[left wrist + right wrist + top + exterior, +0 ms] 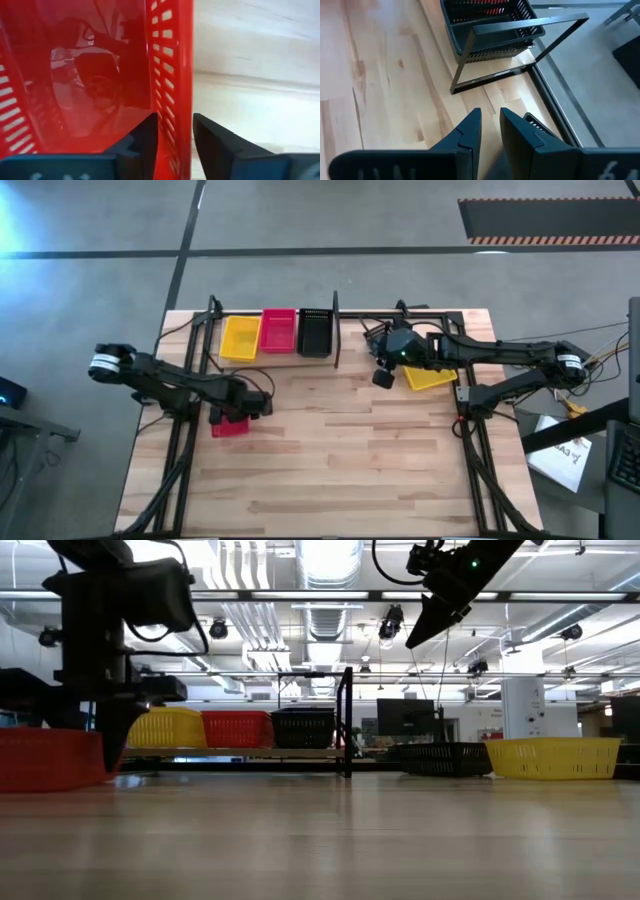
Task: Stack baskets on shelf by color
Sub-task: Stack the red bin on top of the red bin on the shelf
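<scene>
My left gripper (236, 412) is low over the table's left part, closing on a red basket (230, 426) that stands on the tabletop (50, 760). On the shelf (335, 330) at the far edge, a yellow basket (240, 337), a red basket (278, 330) and a black basket (315, 332) sit side by side. My right gripper (383, 377) hangs high above the table, right of the shelf, its fingers (490, 120) shut to a narrow slit and holding nothing. A yellow basket (430, 377) and a black basket (445, 758) rest on the table beneath the right arm. My left gripper is closing on a side wall (172, 95) of the red basket, one finger (147, 135) inside the basket and the other finger (210, 135) outside. It comes from above, pointing down. The basket stands upright with its bottom on the table.
The shelf's black end frame (520, 45) stands upright between the shelved black basket (490, 25) and my right gripper. Bare wood (340, 460) stretches across the table's middle and near part. Black arm stands (175, 450) run along both side edges.
</scene>
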You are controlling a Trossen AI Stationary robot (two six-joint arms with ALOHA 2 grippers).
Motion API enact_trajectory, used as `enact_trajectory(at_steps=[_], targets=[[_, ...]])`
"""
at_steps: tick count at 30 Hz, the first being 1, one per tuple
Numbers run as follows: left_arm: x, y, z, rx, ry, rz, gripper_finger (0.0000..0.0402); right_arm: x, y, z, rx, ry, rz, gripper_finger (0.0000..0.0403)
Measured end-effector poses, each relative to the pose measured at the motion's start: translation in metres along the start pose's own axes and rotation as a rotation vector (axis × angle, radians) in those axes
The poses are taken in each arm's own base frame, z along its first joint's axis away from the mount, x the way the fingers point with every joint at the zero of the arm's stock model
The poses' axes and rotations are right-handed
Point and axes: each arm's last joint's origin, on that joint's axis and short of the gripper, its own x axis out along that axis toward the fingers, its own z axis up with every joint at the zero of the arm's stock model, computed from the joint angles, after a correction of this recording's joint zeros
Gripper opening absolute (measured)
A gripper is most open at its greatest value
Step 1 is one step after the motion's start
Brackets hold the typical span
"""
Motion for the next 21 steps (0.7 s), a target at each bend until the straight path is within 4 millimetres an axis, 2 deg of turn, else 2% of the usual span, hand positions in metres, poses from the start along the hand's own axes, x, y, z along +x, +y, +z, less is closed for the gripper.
enact_trajectory(at_steps=[15, 21], targets=[[-0.03, -0.031, -0.008, 0.149, 0.045, -0.121, 0.001, 0.0, 0.0, 0.0, 0.006, 0.0, 0.0, 0.0063], [-0.056, -0.05, -0.015, 0.297, 0.138, -0.221, 0.0001, 0.0, 0.0, 0.0, 0.005, 0.0, 0.0, 0.0063]])
